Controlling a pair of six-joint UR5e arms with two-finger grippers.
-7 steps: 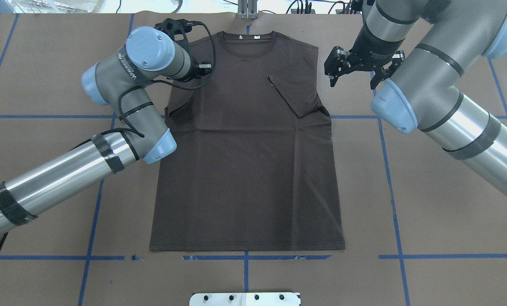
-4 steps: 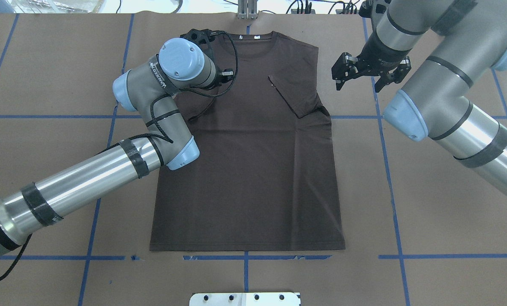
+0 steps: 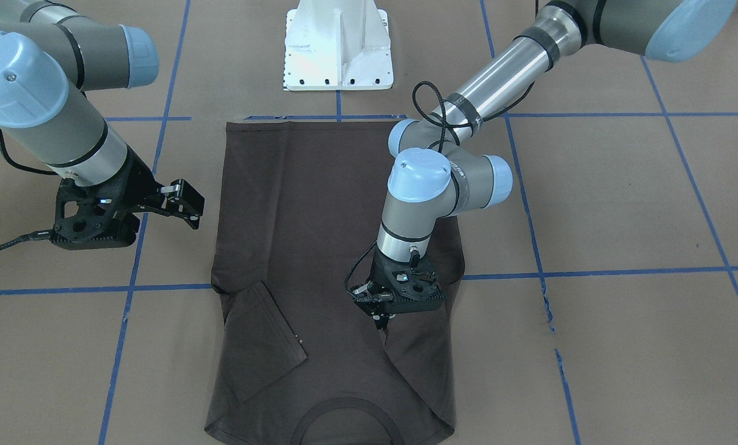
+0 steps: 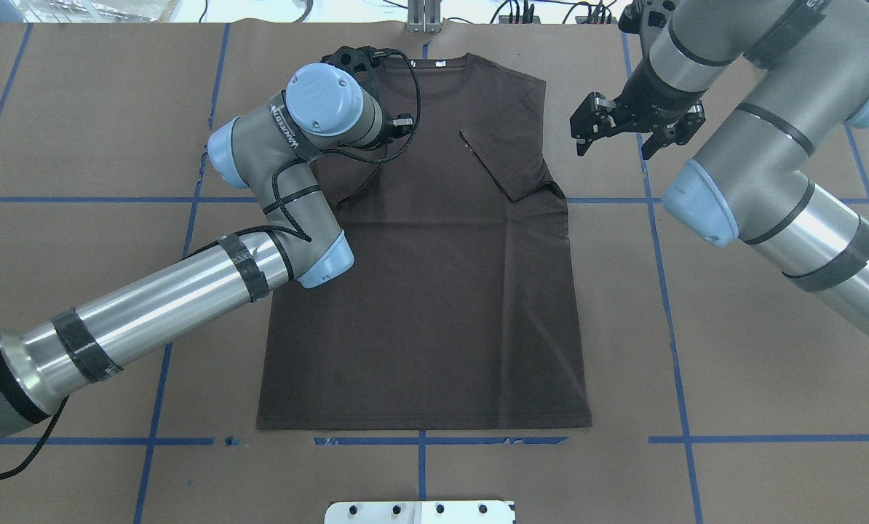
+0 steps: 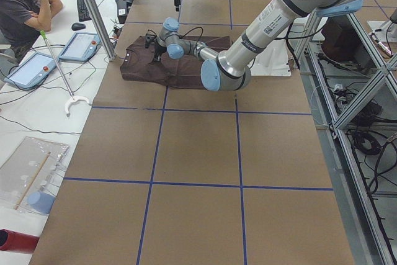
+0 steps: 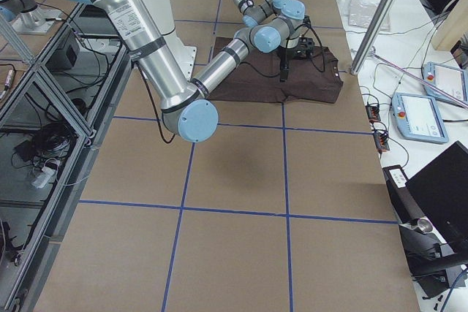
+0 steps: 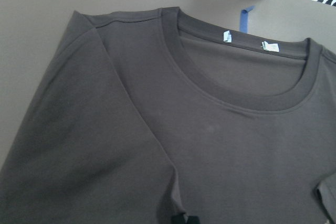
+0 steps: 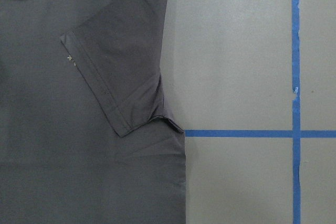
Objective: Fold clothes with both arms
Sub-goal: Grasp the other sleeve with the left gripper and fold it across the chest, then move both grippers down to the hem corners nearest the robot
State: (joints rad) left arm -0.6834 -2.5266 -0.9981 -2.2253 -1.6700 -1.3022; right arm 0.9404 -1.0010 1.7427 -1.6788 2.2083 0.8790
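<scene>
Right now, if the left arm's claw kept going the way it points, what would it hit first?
The shirt. The left claw points down at a slant, and its tips seem to pinch the cloth below the collar. Pushing further would probably press the cloth onto the table.

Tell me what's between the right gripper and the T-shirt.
Nothing: only bare brown table paper separates the right gripper from the edge of the T-shirt, as the overhead view shows.

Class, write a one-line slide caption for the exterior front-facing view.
Left gripper pinches the T-shirt sleeve inward; right gripper hangs open beside it.
</scene>
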